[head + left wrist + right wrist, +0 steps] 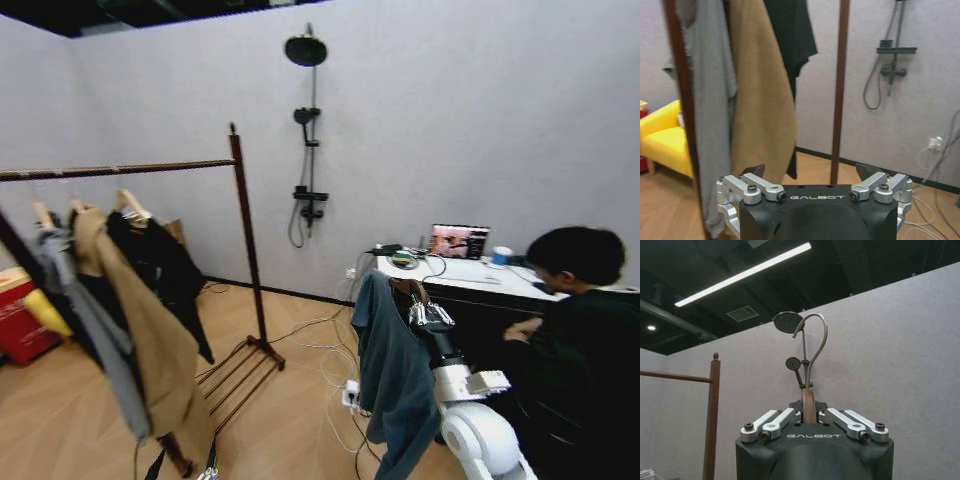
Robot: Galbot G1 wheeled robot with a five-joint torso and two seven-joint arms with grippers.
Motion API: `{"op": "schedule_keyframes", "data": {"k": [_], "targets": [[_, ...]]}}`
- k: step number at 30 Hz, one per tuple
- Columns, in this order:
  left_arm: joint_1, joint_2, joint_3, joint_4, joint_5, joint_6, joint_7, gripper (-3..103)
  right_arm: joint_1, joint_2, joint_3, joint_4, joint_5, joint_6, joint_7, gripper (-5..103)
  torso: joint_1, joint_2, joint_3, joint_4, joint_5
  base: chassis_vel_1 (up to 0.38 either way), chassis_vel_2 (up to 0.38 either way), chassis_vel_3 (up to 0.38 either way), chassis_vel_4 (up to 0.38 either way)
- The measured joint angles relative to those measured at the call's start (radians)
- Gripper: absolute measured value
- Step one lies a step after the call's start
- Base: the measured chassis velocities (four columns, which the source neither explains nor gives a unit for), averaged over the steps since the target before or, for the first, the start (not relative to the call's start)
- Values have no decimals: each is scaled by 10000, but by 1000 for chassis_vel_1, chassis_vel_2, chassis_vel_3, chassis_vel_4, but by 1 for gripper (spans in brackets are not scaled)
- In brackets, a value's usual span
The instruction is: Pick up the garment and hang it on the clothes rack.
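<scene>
Head view: a room with pale walls and a wooden floor. The right gripper [418, 300] is raised in the near right of the scene, holding the garment [393, 380], a dark teal long-sleeved top that hangs down from its wooden hanger [408, 288] and drapes to the left of the arm. To the far left stands the clothes rack [243, 215], dark reddish-brown, with one horizontal bar and a slatted base. A long tan coat [150, 340], a black jacket [160, 265] and a grey garment [95, 330] hang from its bar. The teal top is well apart from the rack, to its right. A black shower stand [308, 140] is fixed on the far wall between them.

Right wrist view: the fingers [771, 423] are clenched on the neck of the hanger, whose metal hook [815, 347] curves up above them.

Left wrist view: the left gripper [814, 176] is low and near the rack, its jaws spread wide and holding nothing, facing the tan coat and one upright.
</scene>
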Motion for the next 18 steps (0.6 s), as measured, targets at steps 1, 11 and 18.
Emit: {"op": "schedule_keyframes", "data": {"k": [1, 11, 18], "targets": [[0, 0, 0, 0, 0, 0, 0, 100, 0, 0, 0, 0, 0, 0, 0, 9, 0, 0, 0, 0, 0, 129, 113, 125, 130], [0, 0, 0, -1, 0, 0, 0, 100, 118, -199, 55, 36, -222, 6, 27, 9, 0, 0, 0, 0, 1, 125, 132, 141, 119], [0, 0, 0, 0, 0, 0, 0, 100, 352, -460, 60, 28, -327, -262, -108, 9, -1, 0, 0, 2, 0, 102, 99, 102, 109]]}}
